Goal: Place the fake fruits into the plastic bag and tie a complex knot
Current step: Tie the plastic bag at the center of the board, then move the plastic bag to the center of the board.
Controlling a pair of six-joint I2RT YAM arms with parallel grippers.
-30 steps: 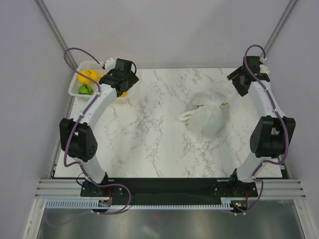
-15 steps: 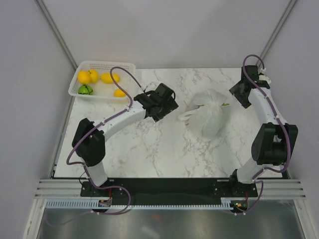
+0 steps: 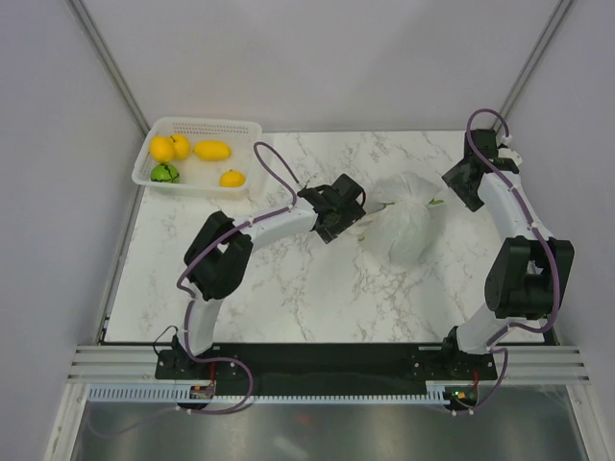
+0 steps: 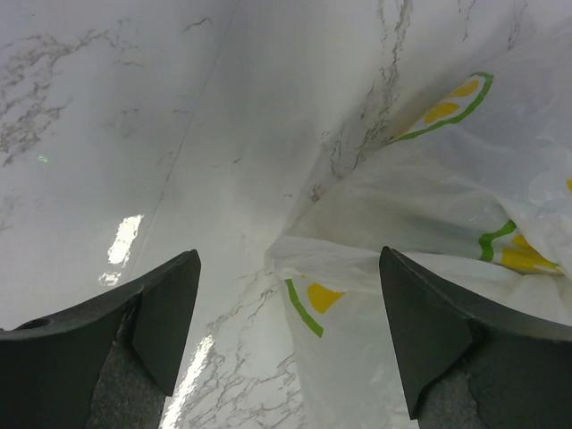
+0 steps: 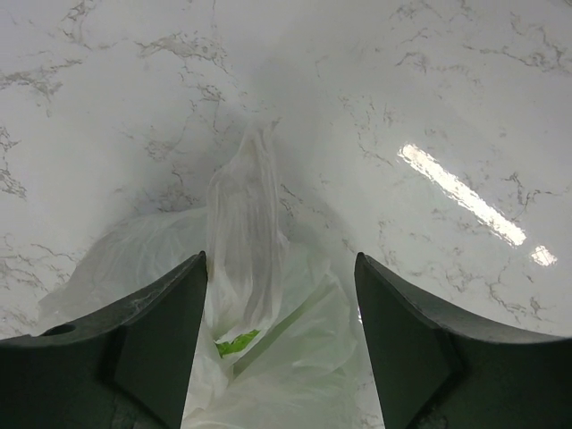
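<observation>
The plastic bag (image 3: 404, 229) lies bunched on the marble at centre right, white with lemon and leaf print. Its handle loops show at its left (image 3: 363, 223). My left gripper (image 3: 352, 221) is open and empty at the bag's left edge. In the left wrist view the bag (image 4: 429, 206) fills the right side, with a printed fold between the open fingers (image 4: 156, 313). My right gripper (image 3: 455, 186) is open and empty just right of the bag. In the right wrist view a bag handle loop (image 5: 246, 237) stands between its fingers (image 5: 143, 349), with a green patch (image 5: 234, 342) below. Several fake fruits, yellow lemons (image 3: 212, 150) and a green one (image 3: 164, 173), lie in the basket.
A white perforated basket (image 3: 248, 130) stands at the table's back left corner. Grey walls enclose the table on three sides. The arm bases sit on a black rail along the near edge.
My left arm has swung from over the basket at the back left across the table to the bag's left edge. The right arm has barely moved.
</observation>
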